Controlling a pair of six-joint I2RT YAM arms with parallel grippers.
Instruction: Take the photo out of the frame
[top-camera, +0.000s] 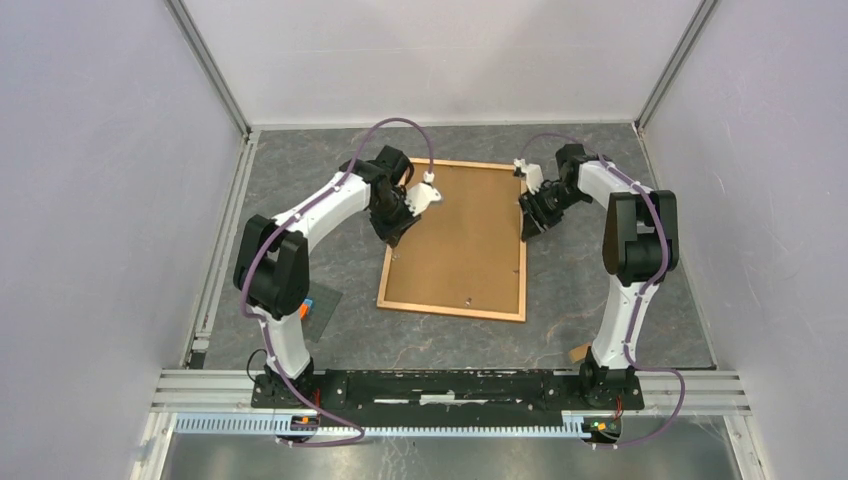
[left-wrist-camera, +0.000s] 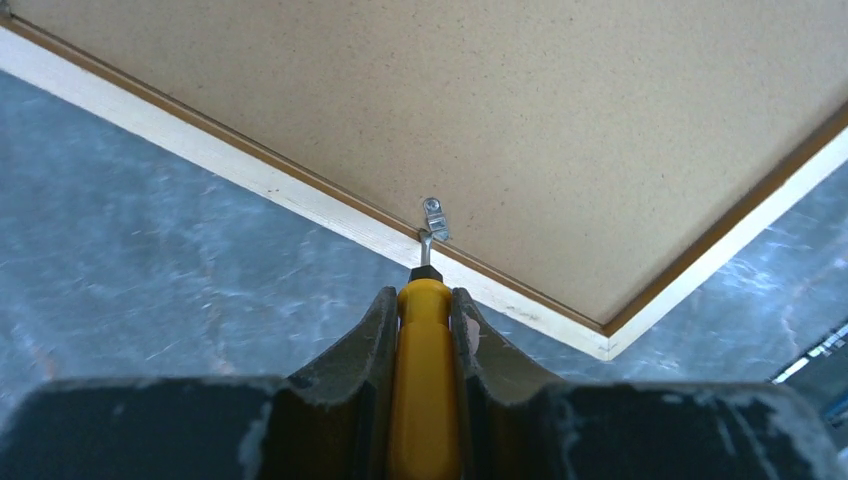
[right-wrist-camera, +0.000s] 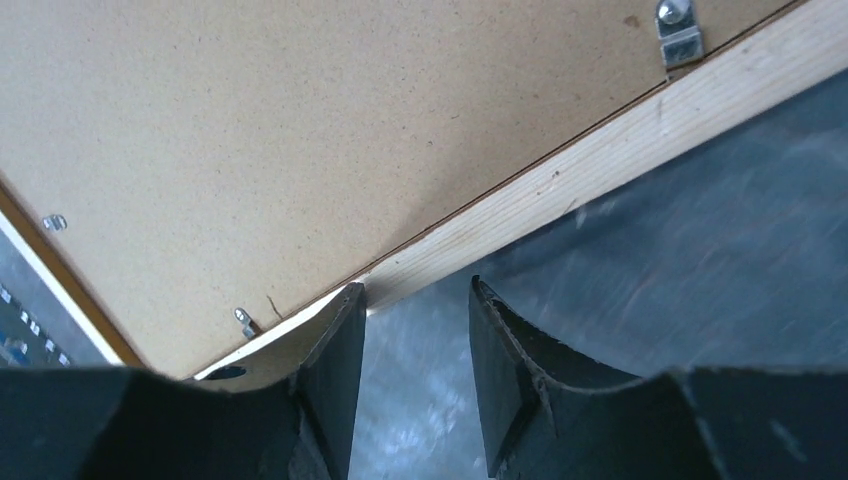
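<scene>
Frame (top-camera: 455, 245) flat on table (top-camera: 600, 300) between left gripper (left-wrist-camera: 425, 295) (screwdriver (left-wrist-camera: 425, 400) in it) and right gripper (right-wrist-camera: 418, 295)

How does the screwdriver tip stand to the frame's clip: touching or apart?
Touching. The left wrist view shows the screwdriver, gripped by the left fingers, with its metal tip meeting the clip at the frame edge; no gap shows.

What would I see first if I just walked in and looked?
A big rectangular wooden frame lies in the middle of the grey table, its plain brown board back facing up. The left gripper clamps a yellow-handled screwdriver, its tip at a small metal clip on the frame's edge. The right gripper, jaws apart, sits at the frame's right edge.
</scene>
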